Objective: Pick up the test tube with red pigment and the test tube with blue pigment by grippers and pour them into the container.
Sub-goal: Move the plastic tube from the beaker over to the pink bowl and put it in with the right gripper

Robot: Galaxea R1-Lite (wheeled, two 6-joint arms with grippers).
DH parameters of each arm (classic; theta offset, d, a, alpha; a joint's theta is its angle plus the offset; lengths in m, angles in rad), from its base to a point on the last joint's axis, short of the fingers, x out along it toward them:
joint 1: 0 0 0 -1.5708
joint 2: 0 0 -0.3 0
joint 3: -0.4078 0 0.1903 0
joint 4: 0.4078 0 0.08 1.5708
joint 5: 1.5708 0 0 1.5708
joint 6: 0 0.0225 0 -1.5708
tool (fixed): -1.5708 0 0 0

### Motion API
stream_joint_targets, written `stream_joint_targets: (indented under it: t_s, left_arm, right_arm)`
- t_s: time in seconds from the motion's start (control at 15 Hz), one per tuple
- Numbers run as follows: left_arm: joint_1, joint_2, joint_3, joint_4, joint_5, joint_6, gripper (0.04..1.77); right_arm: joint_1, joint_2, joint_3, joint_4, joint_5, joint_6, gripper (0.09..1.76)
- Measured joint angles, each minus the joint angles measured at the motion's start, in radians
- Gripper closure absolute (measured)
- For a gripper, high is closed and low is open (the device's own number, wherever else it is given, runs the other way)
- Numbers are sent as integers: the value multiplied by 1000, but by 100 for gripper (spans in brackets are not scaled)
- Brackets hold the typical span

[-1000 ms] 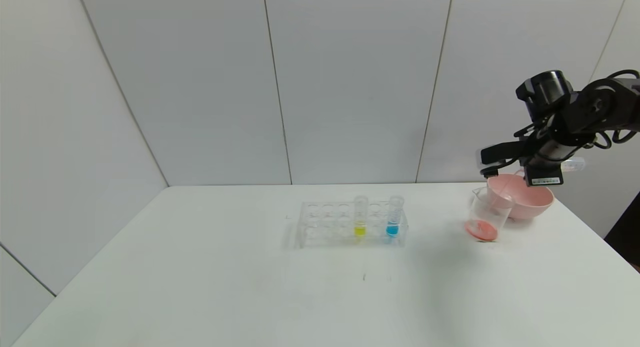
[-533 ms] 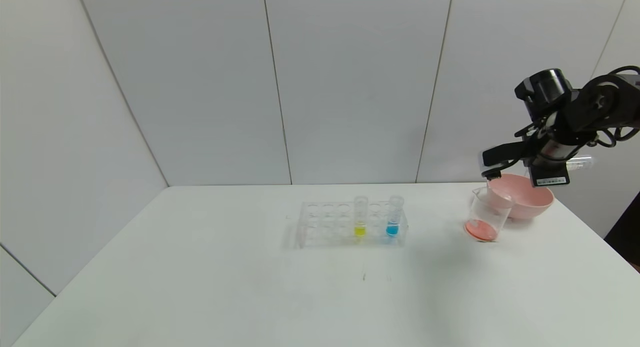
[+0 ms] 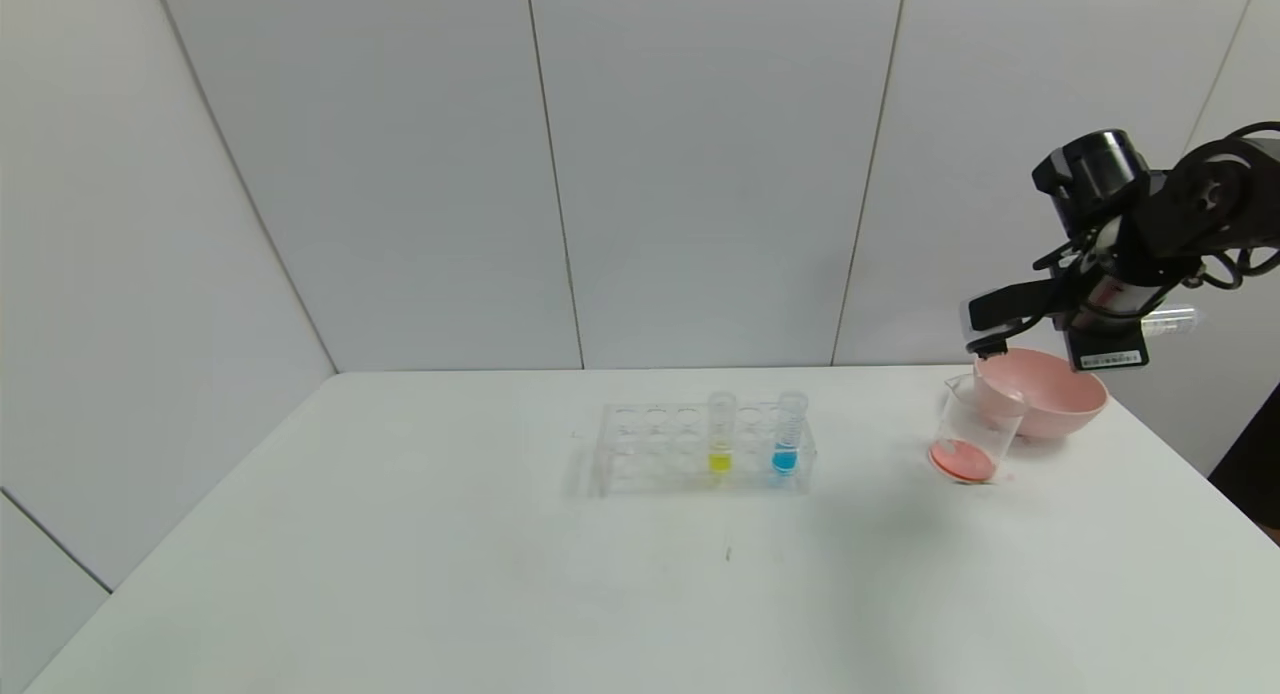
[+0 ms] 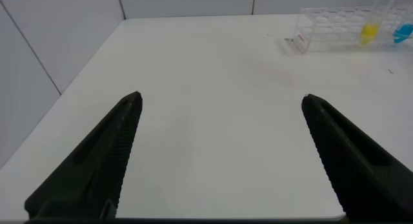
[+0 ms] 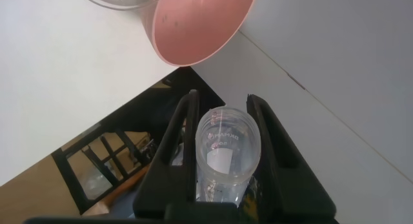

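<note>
Red-pigment test tube [image 5: 227, 153], emptied, is clamped between the narrowed fingers of the right gripper [image 5: 222, 130], raised slightly higher above the pink bowl [image 3: 1045, 392] and container [image 3: 970, 434] than before; its open mouth is seen only in the wrist view, while the left gripper [image 4: 219, 108] is spread wide

The right arm reaches in from the far right, raised well above the tabletop, its wrist rolled over so the black gripper slants downward. The right gripper [image 5: 222, 130] is closed around a clear tube, one finger [image 5: 177, 137] pressed on each side of it. The left gripper [image 4: 219, 114] hangs low at the near left, its two black fingers [image 4: 110, 146] spread wide apart with nothing between them.
</note>
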Motion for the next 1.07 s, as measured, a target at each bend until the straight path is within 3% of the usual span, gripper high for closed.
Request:
stream_joint_targets:
  t_s: [0.8, 1.07]
  left_arm:
    - [0, 0, 0, 0, 0, 0, 5]
    - [0, 0, 0, 0, 0, 0, 5]
  right_arm:
    - [0, -7, 1, -16, 3, 6, 129]
    - [-33, -9, 1, -91, 84, 9, 129]
